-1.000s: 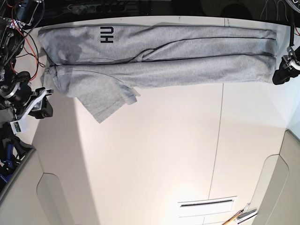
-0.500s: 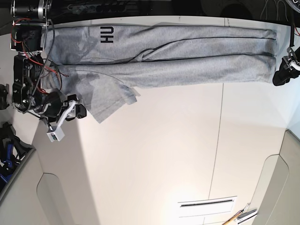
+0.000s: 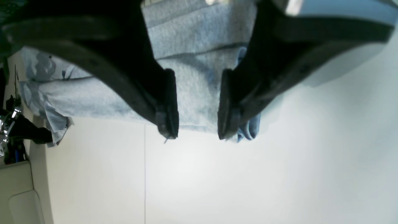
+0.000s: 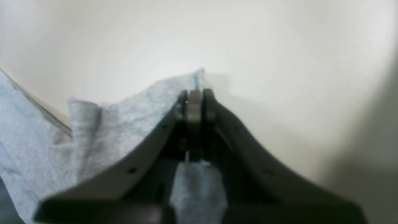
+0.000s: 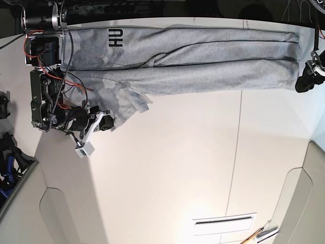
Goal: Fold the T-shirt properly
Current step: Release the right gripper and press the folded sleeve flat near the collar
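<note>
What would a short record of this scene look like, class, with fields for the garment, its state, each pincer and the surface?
garment: grey T-shirt, black letters showing
state: folded into a long band across the far side of the table, one sleeve sticking out toward the near side
right pincer: shut on the sleeve tip
left pincer: open, jaws well above the shirt's end, not gripping
surface: white table

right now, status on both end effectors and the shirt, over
Right end effector shut on the sleeve corner of the heather-grey cotton T-shirt. Left end effector open at the shirt's other end, holding nothing. Nothing in the way.
</note>
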